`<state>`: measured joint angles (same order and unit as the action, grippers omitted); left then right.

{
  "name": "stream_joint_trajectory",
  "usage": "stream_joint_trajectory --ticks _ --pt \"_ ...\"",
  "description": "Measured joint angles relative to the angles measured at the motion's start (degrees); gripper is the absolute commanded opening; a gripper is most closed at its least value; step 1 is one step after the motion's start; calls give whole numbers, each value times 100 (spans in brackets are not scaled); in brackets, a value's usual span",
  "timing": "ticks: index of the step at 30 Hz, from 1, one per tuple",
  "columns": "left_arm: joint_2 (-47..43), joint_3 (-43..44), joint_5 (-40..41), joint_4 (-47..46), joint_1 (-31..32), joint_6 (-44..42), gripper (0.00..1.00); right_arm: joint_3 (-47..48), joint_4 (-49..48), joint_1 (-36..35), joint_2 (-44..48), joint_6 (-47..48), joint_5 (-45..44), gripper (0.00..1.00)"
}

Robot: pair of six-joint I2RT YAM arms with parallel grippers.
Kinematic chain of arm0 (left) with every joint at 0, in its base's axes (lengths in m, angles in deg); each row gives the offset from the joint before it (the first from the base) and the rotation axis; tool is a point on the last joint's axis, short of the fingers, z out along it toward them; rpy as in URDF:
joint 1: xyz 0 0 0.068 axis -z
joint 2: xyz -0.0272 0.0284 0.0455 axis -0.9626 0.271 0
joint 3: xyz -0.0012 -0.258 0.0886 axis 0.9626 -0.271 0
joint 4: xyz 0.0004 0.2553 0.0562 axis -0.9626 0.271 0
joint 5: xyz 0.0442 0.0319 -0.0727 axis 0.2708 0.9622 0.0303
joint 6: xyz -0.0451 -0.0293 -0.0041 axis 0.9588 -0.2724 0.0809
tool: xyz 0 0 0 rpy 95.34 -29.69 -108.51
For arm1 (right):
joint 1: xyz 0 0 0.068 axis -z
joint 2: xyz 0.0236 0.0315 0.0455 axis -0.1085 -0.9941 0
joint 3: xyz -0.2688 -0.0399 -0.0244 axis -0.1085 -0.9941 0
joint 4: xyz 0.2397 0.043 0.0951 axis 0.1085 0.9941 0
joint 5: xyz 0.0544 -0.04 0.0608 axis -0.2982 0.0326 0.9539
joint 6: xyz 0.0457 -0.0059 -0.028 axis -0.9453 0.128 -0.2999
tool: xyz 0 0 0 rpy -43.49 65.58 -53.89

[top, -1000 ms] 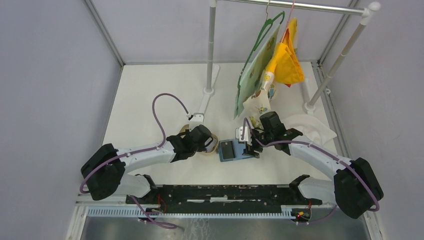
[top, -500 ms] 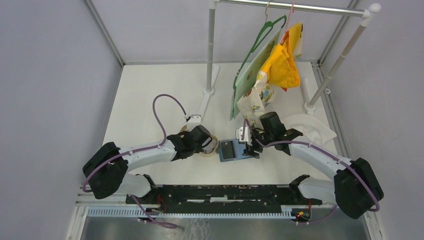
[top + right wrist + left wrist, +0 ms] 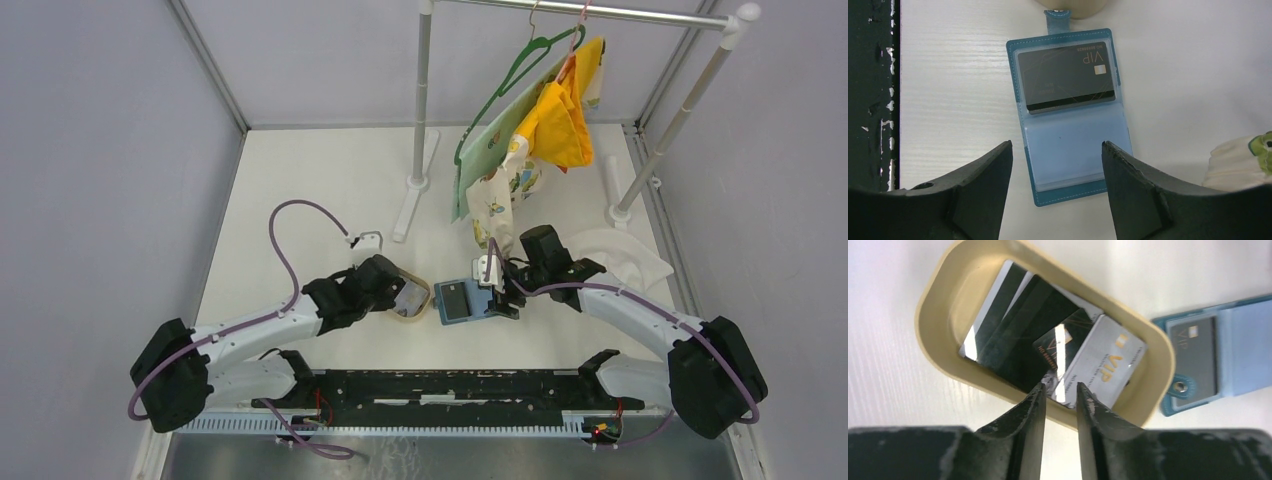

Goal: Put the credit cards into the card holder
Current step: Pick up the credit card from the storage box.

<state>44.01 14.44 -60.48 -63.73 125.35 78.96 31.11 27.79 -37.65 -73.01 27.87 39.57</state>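
As the left arm swung back toward the near left corner of the tabletop, its left fingers (image 3: 397, 293) came off the top of the tan tray (image 3: 930, 325), which the overhead view had hidden half a second earlier and now showed. The wrist view had those fingers hanging over the tray's near rim with a narrow gap between them and nothing in the gap. The cards (image 3: 1023, 325) still in the tray were a loose overlapping heap, dark ones under a silver one (image 3: 1103, 365).

The card holder (image 3: 470, 305) lay open and flat near the middle of the tabletop's near edge. It was just beside the tray on its right, with its snap strap reaching toward the tray's rim. One dark card (image 3: 1068, 75) already sat in its far pocket. The clear pocket (image 3: 1075, 150) nearer the right arm was empty.

The right fingers (image 3: 500, 293) had not shifted. They stood wide apart astride the holder's near end, and whether they touched it could not be told. Behind, the clothes (image 3: 545, 120) on the rail had swung a little.

This looked like a reach into the tray that brought no card out. The next card remained to be picked, likely needing a lower, squarer bite on one edge.
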Motion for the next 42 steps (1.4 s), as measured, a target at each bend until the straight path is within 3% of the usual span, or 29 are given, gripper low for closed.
stream_joint_trajectory --ticks 5,16,22,26,31,42 --pt "142 350 -201 -173 -57 -321 55 -11 0 2 -31 -4 127 72" --pt "601 260 -1659 -929 -1228 -1174 69 -37 -2 2 -107 -42 190 72" --pt "656 162 -2138 -1054 -1482 -1388 67 -37 -2 0 -142 -42 195 72" --pt "953 162 -2184 -1049 -1626 -1397 73 -37 -2 2 -142 -42 210 72" --pt "1093 179 -2026 -1025 -1650 -1397 74 -37 -2 0 -142 -39 219 72" --pt "1102 164 -2627 -1163 -1661 -1388 64 -37 -2 0 -142 -39 219 73"
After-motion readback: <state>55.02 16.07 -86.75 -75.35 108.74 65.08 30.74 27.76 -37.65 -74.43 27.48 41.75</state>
